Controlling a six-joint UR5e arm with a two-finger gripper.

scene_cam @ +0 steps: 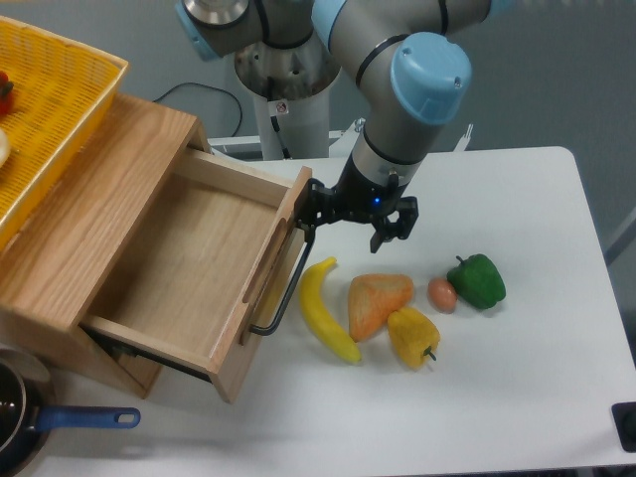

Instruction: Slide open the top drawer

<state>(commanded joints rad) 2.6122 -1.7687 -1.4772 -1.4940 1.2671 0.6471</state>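
Looking at the top drawer (189, 263), you see it pulled far out of the wooden cabinet (89, 199), its bare inside in full view, so I judge the opening almost done. The gripper (360, 221) stands just beside the upper end of the black bar handle (286, 288); its fingers are spread, one close to the bar, holding nothing. Next you should lift it away, keeping clear of the banana (323, 310) just below.
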